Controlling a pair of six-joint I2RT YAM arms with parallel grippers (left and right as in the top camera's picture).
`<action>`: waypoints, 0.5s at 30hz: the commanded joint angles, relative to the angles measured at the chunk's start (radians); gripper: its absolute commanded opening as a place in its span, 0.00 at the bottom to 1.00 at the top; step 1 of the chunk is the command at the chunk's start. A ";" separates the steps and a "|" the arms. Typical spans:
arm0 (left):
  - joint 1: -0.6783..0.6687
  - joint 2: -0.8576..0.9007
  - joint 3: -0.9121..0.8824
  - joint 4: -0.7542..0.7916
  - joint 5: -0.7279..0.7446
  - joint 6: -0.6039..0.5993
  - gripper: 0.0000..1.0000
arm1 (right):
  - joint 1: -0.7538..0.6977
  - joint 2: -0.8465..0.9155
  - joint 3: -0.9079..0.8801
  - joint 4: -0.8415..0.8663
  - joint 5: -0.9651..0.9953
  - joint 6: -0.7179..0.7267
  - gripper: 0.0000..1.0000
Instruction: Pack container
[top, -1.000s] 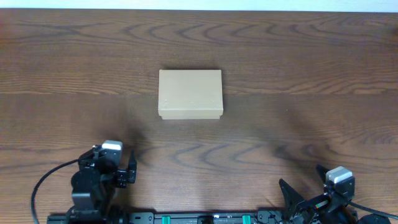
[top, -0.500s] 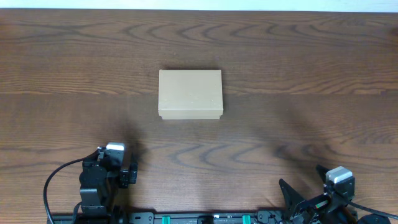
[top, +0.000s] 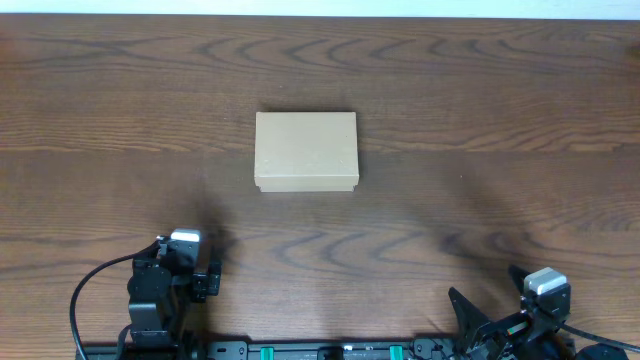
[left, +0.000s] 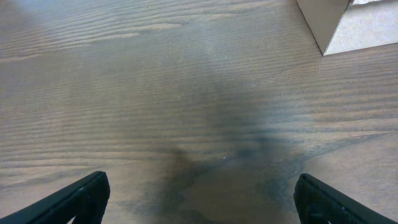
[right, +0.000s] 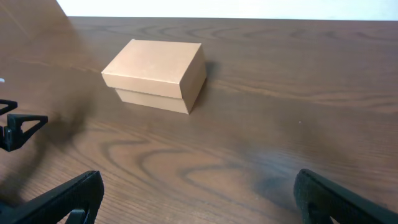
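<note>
Gripper on left (left: 200, 186) apart, empty, has backed off slightly and now sits well short of box (top: 305, 150); right gripper (right: 199, 186) apart too, idle. Box shut, unmoved at middle of table (top: 500, 100): packing looks done, arms parking.

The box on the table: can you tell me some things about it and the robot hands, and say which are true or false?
1. The cardboard box has its lid shut. True.
2. The left gripper is holding the box. False: it is open and apart from the box, over the bare wooden table.
3. The right gripper is open. True.
4. A ball sits on top of the box. False: its top is bare.
</note>
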 joint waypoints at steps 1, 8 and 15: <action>-0.003 -0.009 -0.008 0.003 -0.024 0.006 0.95 | -0.008 -0.006 -0.003 -0.001 0.006 0.011 0.99; -0.003 -0.009 -0.008 0.003 -0.024 0.006 0.95 | -0.082 -0.006 -0.050 0.107 0.051 0.011 0.99; -0.003 -0.009 -0.008 0.003 -0.024 0.006 0.95 | -0.220 -0.011 -0.292 0.258 0.157 0.011 0.99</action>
